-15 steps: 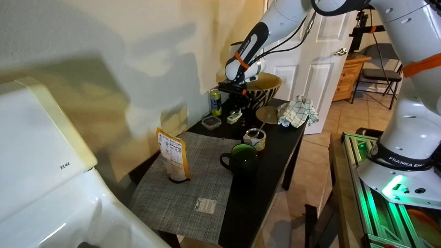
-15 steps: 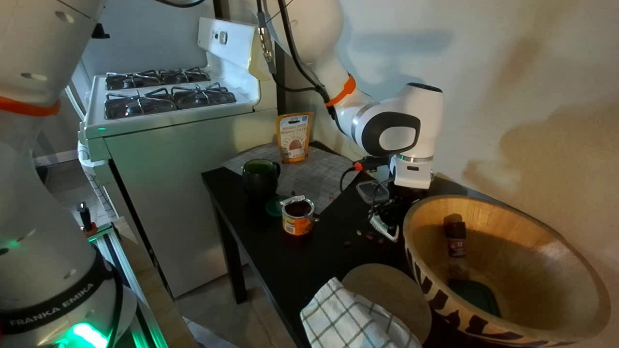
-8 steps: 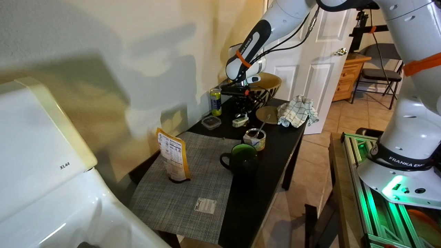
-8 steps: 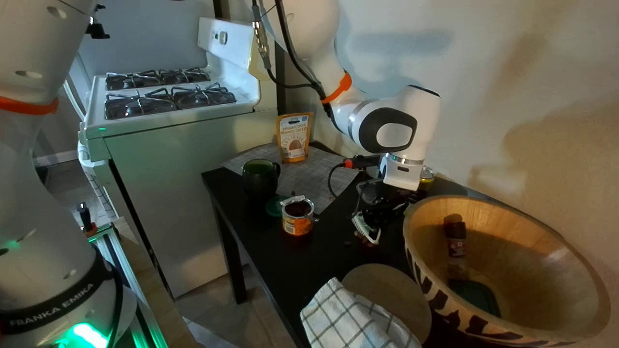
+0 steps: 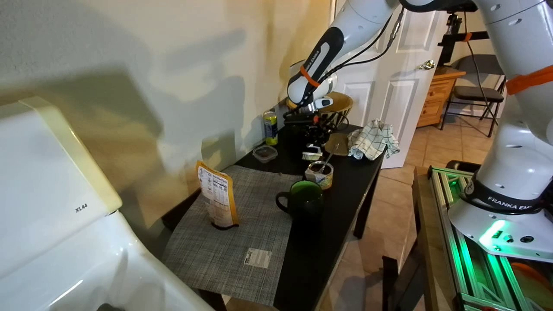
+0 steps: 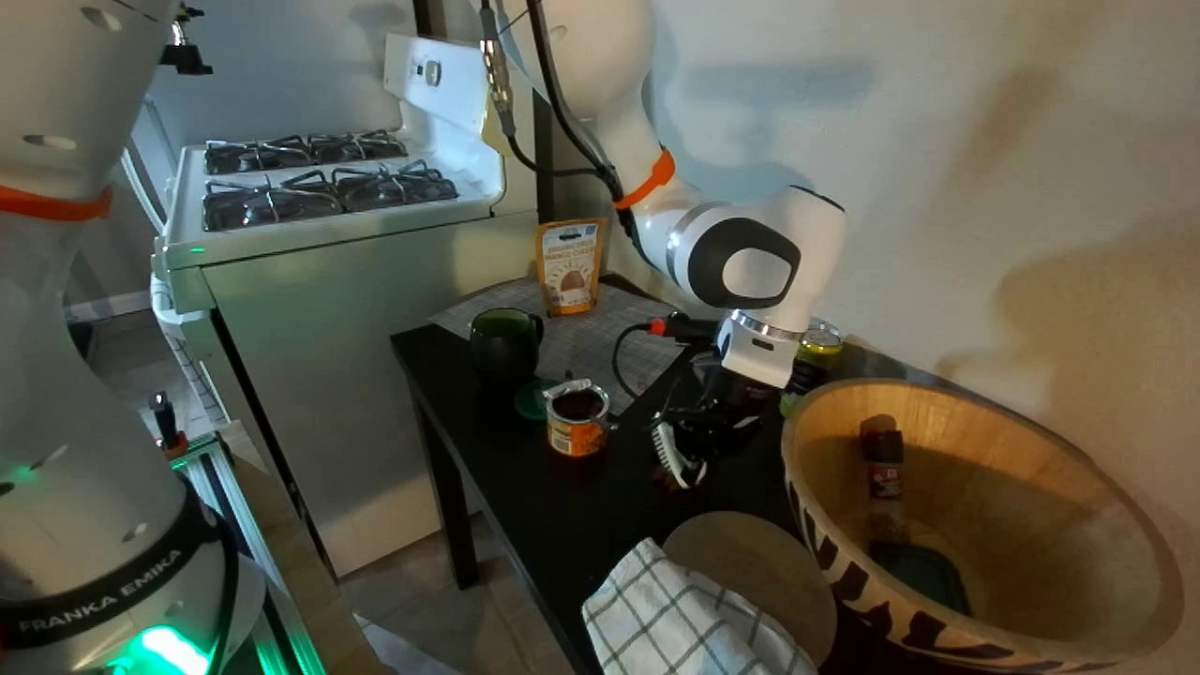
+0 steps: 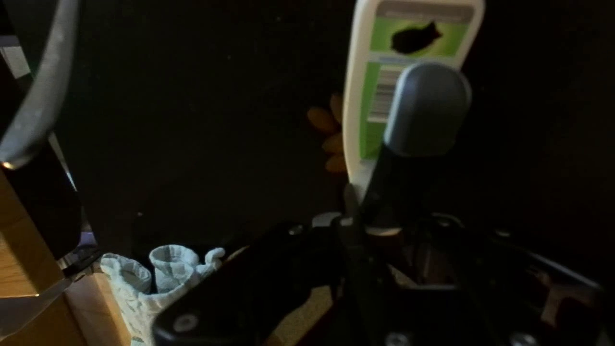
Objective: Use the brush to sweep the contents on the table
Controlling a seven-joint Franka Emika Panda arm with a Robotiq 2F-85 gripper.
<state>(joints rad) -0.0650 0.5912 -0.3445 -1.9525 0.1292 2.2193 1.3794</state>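
The brush has a white body with a green label in the wrist view. Its white bristles show low over the table in both exterior views. My gripper is shut on the brush's handle, which the dark fingers partly hide. Several small orange-brown pieces lie on the table along the brush's edge; they also show faintly beside the bristles in an exterior view. The table is long and black, with a grey checked mat over one part.
A dark mug, an opened can with a spoon, a pouch, a plastic container and a yellow can stand around. A large wooden bowl, a round board and a checked cloth are at one end.
My gripper and the brush have moved across the table, away from the wall and toward the open can's side. The brush has turned a little. Small pieces have shifted along with it.
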